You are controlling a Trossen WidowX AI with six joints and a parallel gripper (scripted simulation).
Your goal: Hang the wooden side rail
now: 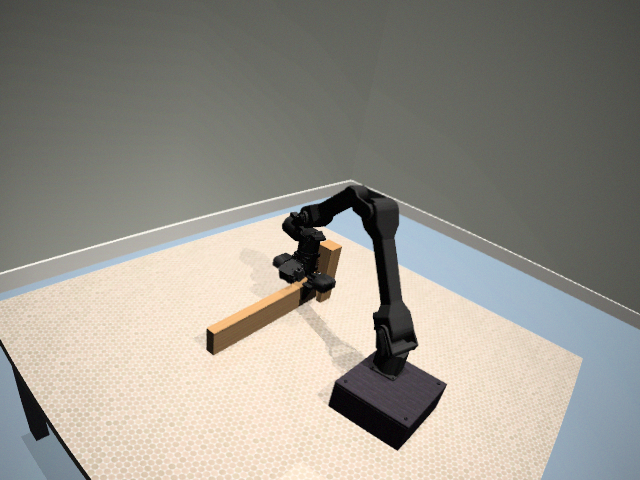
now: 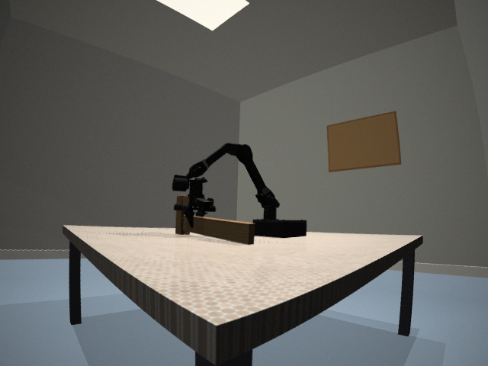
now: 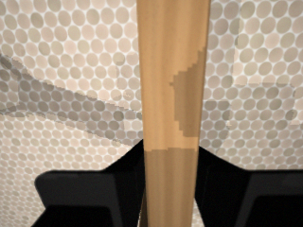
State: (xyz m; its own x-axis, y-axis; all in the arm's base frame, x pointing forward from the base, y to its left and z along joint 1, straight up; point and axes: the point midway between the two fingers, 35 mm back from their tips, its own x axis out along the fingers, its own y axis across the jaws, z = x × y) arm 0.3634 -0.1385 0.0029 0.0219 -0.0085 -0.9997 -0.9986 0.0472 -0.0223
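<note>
The wooden side rail [image 1: 258, 312] [image 2: 224, 229] [image 3: 172, 57] runs from the headboard post toward the near left in the top view. Its far end appears to rest on the table. The upright post [image 1: 331, 255] [image 2: 180, 225] stands just beyond the rail's other end, partly behind the gripper. My gripper [image 1: 307, 291] [image 2: 196, 221] [image 3: 164, 140] points down and is shut on the rail near its post end, one finger on each side. The hooks, the pins and the slot are hidden or too small to see, so I cannot tell whether the hooks sit on the pins.
The dark base block [image 1: 387, 390] [image 2: 280, 228] of the arm stands on the table [image 1: 180, 413] [image 2: 236, 275], to the right of the rail in the top and exterior views. The arm arches over from the base to the post side. The post stands very close to the gripper.
</note>
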